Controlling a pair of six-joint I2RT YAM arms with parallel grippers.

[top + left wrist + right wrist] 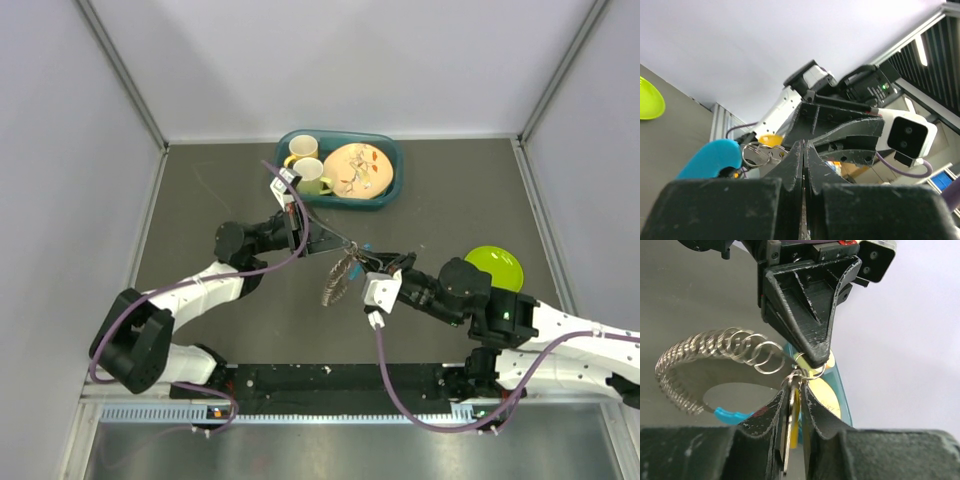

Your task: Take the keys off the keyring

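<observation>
Only at right wrist: keys [794,416] within right end effector [792,392]

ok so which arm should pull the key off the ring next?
Right. The right gripper is closed on the yellow key just below the keyring, so it can likely draw it off. The left gripper is pinched shut at the keyring, better as anchor.

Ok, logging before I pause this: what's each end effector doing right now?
Left end effector: closed, apparently pinching the keyring.
Right end effector: closed on the keys.
</observation>
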